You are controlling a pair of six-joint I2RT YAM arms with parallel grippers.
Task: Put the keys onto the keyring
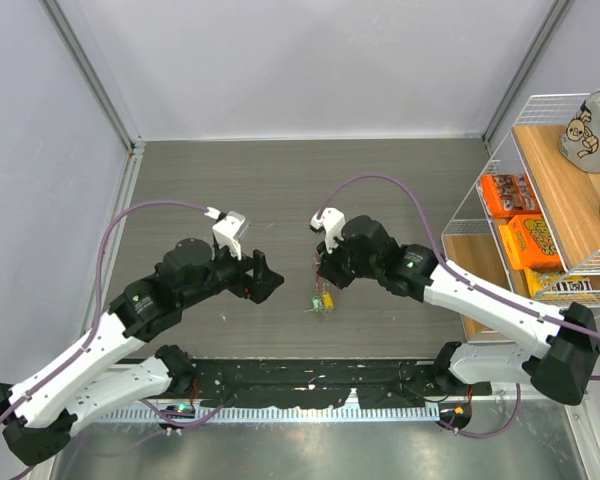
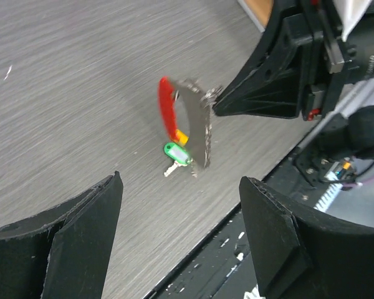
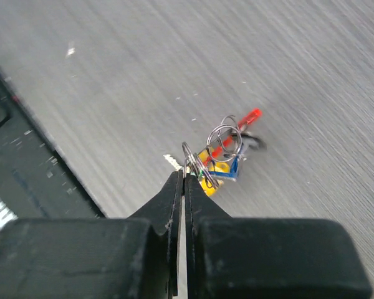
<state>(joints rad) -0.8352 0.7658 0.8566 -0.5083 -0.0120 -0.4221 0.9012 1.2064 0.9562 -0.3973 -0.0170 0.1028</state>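
Observation:
My right gripper is shut, its tips pinching a thin metal ring of the keyring. Right below the tips hang the keys with yellow, blue and red tags, bunched with more wire rings low over the table. In the left wrist view the same bunch shows a red tag, a green tag with its small key, and a silvery-grey strip under the right fingertips. My left gripper stands wide open to the left of the bunch, holding nothing. From above, the keys lie between my left gripper and my right gripper.
A wire shelf stands at the right with orange boxes and a grey cloth bag on its wooden board. A black rail runs along the table's near edge, close to the bunch.

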